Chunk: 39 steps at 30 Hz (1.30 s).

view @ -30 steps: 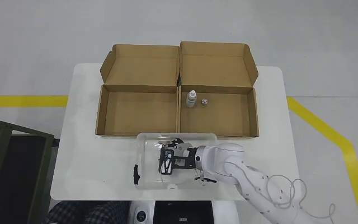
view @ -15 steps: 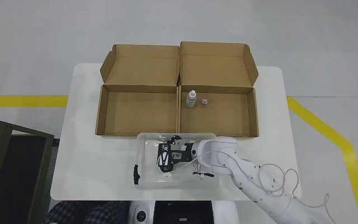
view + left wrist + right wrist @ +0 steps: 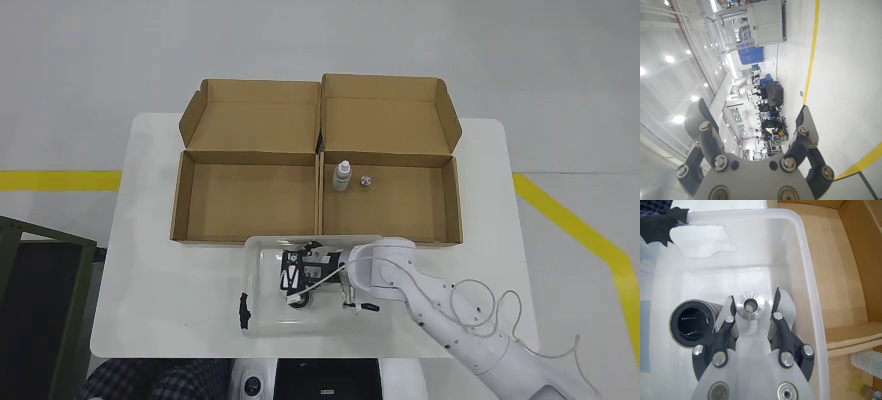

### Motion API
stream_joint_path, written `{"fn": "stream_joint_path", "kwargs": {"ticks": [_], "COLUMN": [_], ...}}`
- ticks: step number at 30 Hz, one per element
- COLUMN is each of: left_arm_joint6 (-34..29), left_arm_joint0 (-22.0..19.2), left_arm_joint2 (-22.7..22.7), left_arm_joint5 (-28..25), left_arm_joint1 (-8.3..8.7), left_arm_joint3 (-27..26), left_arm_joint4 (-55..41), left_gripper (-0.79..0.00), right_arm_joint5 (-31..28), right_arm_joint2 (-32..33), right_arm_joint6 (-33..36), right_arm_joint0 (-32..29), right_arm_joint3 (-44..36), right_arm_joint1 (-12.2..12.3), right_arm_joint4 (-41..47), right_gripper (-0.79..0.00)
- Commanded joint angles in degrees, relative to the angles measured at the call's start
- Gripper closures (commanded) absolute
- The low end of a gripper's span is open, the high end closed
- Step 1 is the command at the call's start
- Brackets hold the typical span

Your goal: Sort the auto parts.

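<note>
In the clear bin [image 3: 804,256], right gripper [image 3: 754,295] straddles the silver bushing [image 3: 750,308], jaws spread, nothing clamped — one finger sits just beside the big bearing [image 3: 692,321], but closing moves that finger away from it.

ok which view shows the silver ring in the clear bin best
The right wrist view: the silver ring sits face-on between the right gripper's open fingers in the clear bin. In the top view the arm covers it; the left wrist view faces the room.

Bright, even overhead light (ceiling lamps [image 3: 678,119] flaring)
</note>
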Motion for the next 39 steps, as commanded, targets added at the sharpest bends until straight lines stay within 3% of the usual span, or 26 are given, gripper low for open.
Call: {"fn": "stream_joint_path", "kwargs": {"ticks": [1, 11, 14, 16, 18, 30, 39], "left_arm_joint6": [0.00, 0.00, 0.00, 0.00, 0.00, 0.00, 0.00], "left_arm_joint0": [0.00, 0.00, 0.00, 0.00, 0.00, 0.00, 0.00], "left_arm_joint2": [0.00, 0.00, 0.00, 0.00, 0.00, 0.00, 0.00], "left_arm_joint5": [0.00, 0.00, 0.00, 0.00, 0.00, 0.00, 0.00], "left_arm_joint1": [0.00, 0.00, 0.00, 0.00, 0.00, 0.00, 0.00], "left_arm_joint3": [0.00, 0.00, 0.00, 0.00, 0.00, 0.00, 0.00], "left_arm_joint4": [0.00, 0.00, 0.00, 0.00, 0.00, 0.00, 0.00], "left_gripper": [-0.785, -0.785, -0.785, -0.785, -0.785, -0.785, -0.785], "right_arm_joint5": [-0.02, -0.37, -0.52, -0.54, -0.63, -1.53, -4.51], "right_arm_joint2": [-0.18, -0.90, -0.90, -0.78, -0.59, 4.09, 11.79], "right_arm_joint6": [-0.03, -0.40, -0.45, -0.57, -0.78, -4.01, -9.21], "right_arm_joint0": [0.27, 0.61, 0.31, 0.03, -0.29, -3.80, -9.05], "right_arm_joint3": [0.61, 2.39, 2.18, 1.87, 1.43, -3.99, -10.97], "right_arm_joint1": [-0.15, -0.70, -0.72, -0.70, -0.64, 0.60, 2.58], "right_arm_joint4": [0.16, 0.39, 0.41, 0.43, 0.33, 3.23, 9.05], "right_gripper": [-0.379, -0.339, -0.206, -0.074, -0.003, 0.000, 0.000]}}
